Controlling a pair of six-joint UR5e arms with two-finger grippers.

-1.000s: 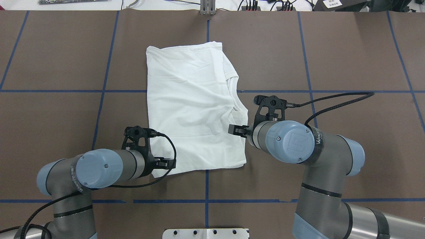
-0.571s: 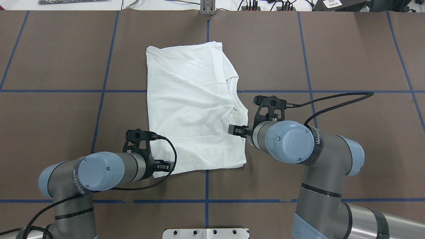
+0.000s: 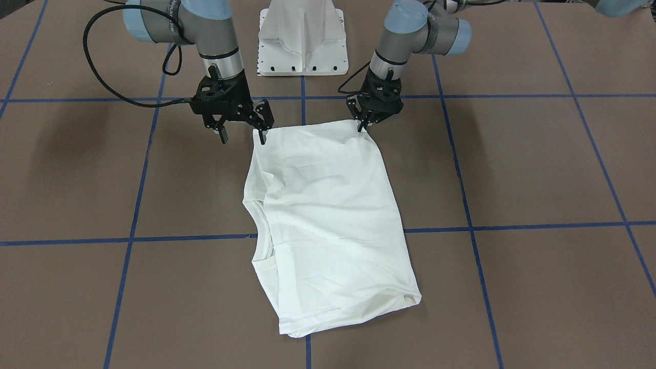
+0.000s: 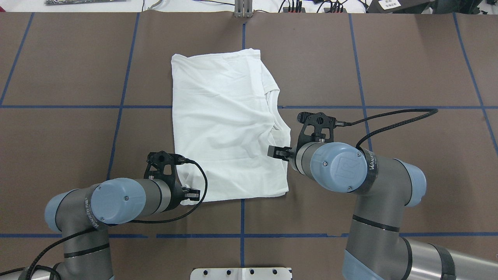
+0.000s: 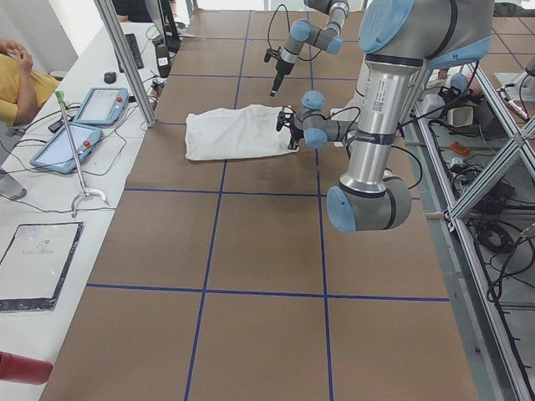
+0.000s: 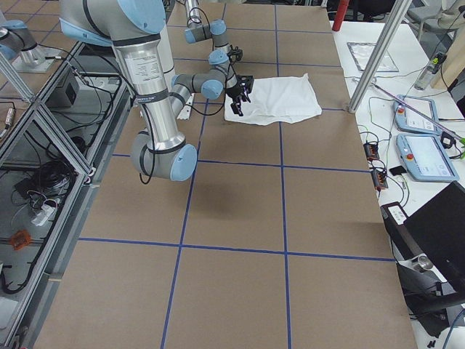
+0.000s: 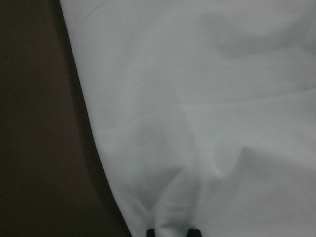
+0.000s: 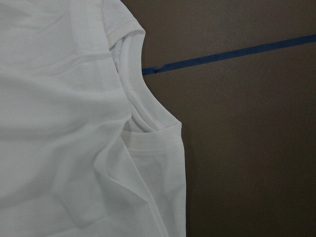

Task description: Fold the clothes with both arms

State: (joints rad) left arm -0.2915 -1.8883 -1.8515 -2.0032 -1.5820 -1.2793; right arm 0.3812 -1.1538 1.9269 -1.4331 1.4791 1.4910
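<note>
The white T-shirt (image 4: 225, 124) lies folded on the brown table, its ribbed collar (image 8: 140, 106) at its right edge in the overhead view. No text block shows. My left gripper (image 4: 193, 193) is at the shirt's near-left corner. In the left wrist view its fingertips (image 7: 190, 232) pinch a pucker of white cloth, so it is shut on the shirt. It also shows in the front view (image 3: 365, 127). My right gripper (image 3: 243, 137) is open at the shirt's near-right corner, with one finger at the cloth's edge and the other over bare table. It holds nothing.
The white pedestal base (image 3: 302, 36) stands at the table's near edge between the arms. Blue tape lines (image 4: 242, 217) grid the brown tabletop. Tablets (image 5: 84, 125) and an operator (image 5: 17, 71) are beyond the table's far edge.
My left arm has shifted slightly back toward the robot, and its gripper has closed on the shirt's near-left corner, puckering the cloth. The right arm has not moved.
</note>
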